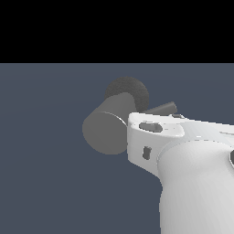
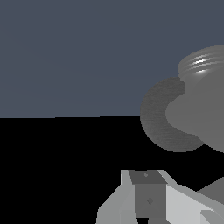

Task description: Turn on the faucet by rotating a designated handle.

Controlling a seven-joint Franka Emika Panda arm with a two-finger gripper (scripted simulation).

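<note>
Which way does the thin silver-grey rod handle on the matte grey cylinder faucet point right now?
Sideways, toward the exterior view's right: the thin silver-grey rod handle projects from the matte grey cylinder faucet, its root hidden behind the white glossy tool. Contact cannot be told.

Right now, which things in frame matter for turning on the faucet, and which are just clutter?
Part of the job:
- faucet, grey cylinder on a dark round base
- handle, rod on the side of the cylinder, partly hidden by the arm
- gripper, close to the faucet; jaw state unclear

Just lying about:
- nothing else visible; plain blue-grey floor only
</note>
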